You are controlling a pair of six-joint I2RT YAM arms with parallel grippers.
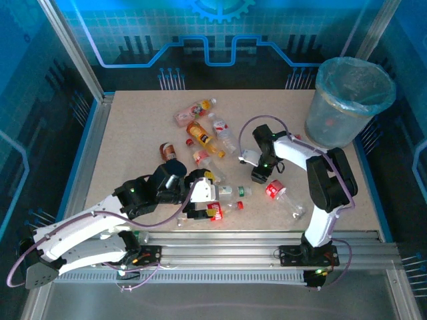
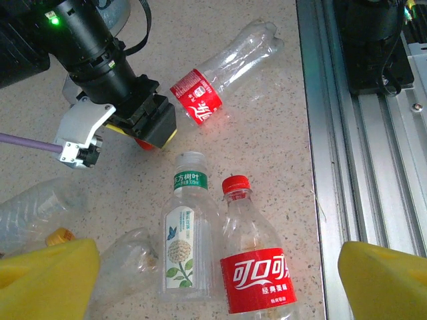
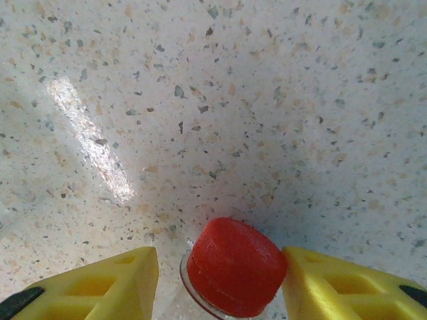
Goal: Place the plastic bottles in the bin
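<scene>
Right gripper [image 3: 220, 283]: jaws drawn narrow around the red cap [image 3: 233, 267] of a clear bottle [image 1: 287, 200] lying on its side on the speckled table [image 1: 133, 133]. One yellow pad touches the cap and the other stands a sliver off it, so this is probably not yet a firm hold.

Left gripper [image 2: 213, 293]: jaws wide, holding nothing. It hovers over two bottles lying side by side, the cola bottle [image 2: 257, 267] and the tea bottle [image 2: 183, 247].

The bin [image 1: 333, 123] sits at the far right corner, beyond the right arm and apart from the bottle it works on. Other bottles lie scattered mid-table.

Handling, as a judgement:
- The clear bottle looks empty and dented. It is likely very light, thin-walled and springy.
- The smooth body would squash or slip under a pinch.
- The cap and neck are the stiff part, and the ridged cap gives bite, so that is the sound place to hold.
- Held there, the body will likely hang and swing.

Writing:
- Cola bottle: red label with white Chinese characters 可口可, the rest cut off.
- Tea bottle: white cap, green band reading 东方树叶, and a flower picture below.
- Clear bottle's red label [image 2: 197, 97]: white script, too tilted to read.
</scene>
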